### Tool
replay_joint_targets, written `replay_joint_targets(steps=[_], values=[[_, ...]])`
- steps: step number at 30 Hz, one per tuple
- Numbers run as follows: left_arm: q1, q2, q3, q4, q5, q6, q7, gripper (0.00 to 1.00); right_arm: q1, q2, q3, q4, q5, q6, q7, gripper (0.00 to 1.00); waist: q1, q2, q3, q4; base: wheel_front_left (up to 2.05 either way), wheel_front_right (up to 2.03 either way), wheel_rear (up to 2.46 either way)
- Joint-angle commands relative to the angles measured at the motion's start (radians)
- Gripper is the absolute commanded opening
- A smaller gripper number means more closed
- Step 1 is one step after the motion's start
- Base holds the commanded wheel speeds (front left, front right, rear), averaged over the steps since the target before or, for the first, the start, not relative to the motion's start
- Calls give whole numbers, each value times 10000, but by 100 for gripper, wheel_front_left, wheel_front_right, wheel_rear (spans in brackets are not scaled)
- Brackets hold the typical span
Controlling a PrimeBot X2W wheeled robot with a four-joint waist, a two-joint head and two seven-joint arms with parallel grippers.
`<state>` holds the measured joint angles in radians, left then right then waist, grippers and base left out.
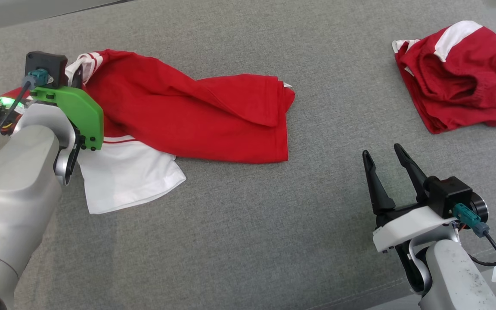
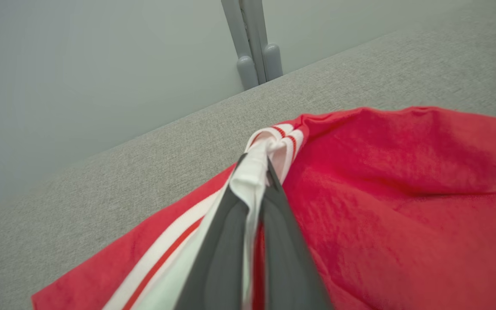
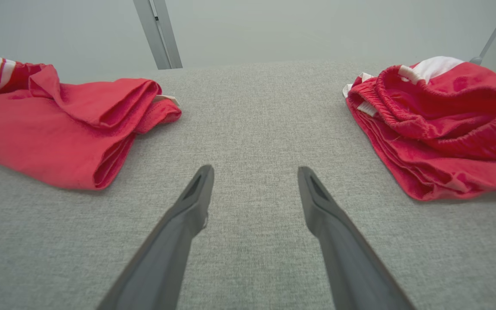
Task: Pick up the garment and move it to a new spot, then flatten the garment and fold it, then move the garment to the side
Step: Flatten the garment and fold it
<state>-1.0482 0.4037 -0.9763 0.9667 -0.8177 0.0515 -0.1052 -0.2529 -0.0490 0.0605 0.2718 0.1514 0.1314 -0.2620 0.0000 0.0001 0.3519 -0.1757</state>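
Crumpled red-and-white cloth garment (image 1: 196, 116) on grey fabric surface (image 1: 274, 224). Left wrist view: left gripper (image 2: 254, 165) clamped on white striped edge; head view hides grip behind green mount (image 1: 80, 112). Empty right gripper (image 1: 382, 151) spread wide.

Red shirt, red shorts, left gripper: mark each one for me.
red shirt (image 1: 213, 116), head view, middle of its red body.
red shorts (image 1: 459, 86), head view, bunched waistband area.
left gripper (image 2: 255, 165), left wrist view, between fingertips pinching the shirt's striped trim.
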Motion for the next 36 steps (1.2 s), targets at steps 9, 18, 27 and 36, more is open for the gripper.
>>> replay_joint_targets(steps=[9, 18, 27, 36], values=[[-526, 158, -276, -124, 408, -140, -514, 0, 159, -32, -138, 59, -30, -15, -42, 100, 0, -1, -268, 174, 0, 0, 0], [-393, 1180, -738, -1791, 960, -219, -574, 0, 414, -32, -294, 122, -89, -16, -42, 100, 0, -1, -874, 612, 0, 0, 0], [1490, 3094, -1251, -5878, 1135, 865, 143, 0, 837, -33, -422, 299, -15, -16, -42, 100, 0, -1, -1711, 1078, 0, 0, 0], [4240, 4460, -1878, -9656, 811, 2575, 520, 0, 1304, -32, -673, 442, -135, -16, -42, 100, 0, -1, -2439, 1342, 0, 0, 0]])
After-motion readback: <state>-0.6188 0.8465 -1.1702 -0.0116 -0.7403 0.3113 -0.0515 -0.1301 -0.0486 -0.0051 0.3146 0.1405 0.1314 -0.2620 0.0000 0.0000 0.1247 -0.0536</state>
